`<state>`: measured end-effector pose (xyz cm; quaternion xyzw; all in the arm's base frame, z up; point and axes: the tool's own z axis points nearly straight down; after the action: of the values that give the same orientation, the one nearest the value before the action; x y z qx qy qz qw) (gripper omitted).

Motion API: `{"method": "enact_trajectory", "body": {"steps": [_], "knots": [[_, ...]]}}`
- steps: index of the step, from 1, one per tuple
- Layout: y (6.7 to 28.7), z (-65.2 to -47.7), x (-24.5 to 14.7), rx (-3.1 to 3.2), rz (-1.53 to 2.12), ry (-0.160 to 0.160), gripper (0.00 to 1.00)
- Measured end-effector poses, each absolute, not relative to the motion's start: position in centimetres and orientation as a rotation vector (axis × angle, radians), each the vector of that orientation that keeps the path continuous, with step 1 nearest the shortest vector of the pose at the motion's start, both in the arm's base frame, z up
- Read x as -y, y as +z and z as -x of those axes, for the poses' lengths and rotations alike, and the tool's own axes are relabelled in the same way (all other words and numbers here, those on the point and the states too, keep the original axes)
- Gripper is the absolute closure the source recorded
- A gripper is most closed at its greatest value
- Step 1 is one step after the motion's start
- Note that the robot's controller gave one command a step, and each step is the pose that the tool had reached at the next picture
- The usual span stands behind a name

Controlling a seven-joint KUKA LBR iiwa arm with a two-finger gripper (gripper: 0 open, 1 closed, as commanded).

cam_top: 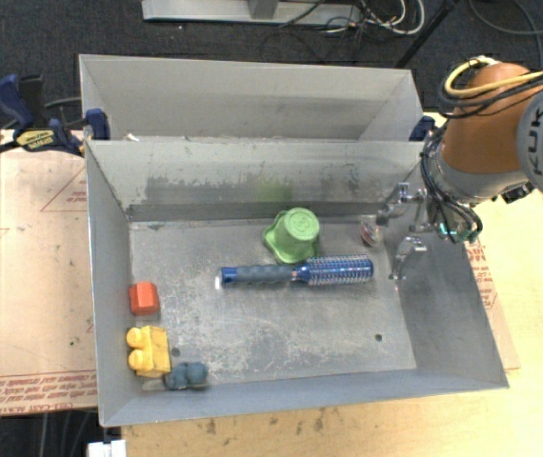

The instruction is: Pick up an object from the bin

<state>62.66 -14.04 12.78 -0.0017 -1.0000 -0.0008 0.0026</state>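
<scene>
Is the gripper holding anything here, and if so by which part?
Nothing is held. The gripper stands open by the right wall of the bin, beside the bristle end of the brush, nothing between its fingers.

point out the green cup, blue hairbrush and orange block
green cup (299,227): camera view, round end face
blue hairbrush (258,276): camera view, handle middle
orange block (144,299): camera view, top face
</scene>
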Motion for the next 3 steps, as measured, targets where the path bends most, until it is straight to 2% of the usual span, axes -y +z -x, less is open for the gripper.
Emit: {"method": "enact_trajectory", "body": {"steps": [1, 2, 3], "knots": [[7.5, -57.0, 6.2, 3.147, 0.223, 0.005, 0.00], [7.7, -57.2, 6.3, 3.148, 0.224, 0.001, 1.00], [19.2, -55.7, 5.3, 3.146, 0.145, 0.001, 1.00]]}}
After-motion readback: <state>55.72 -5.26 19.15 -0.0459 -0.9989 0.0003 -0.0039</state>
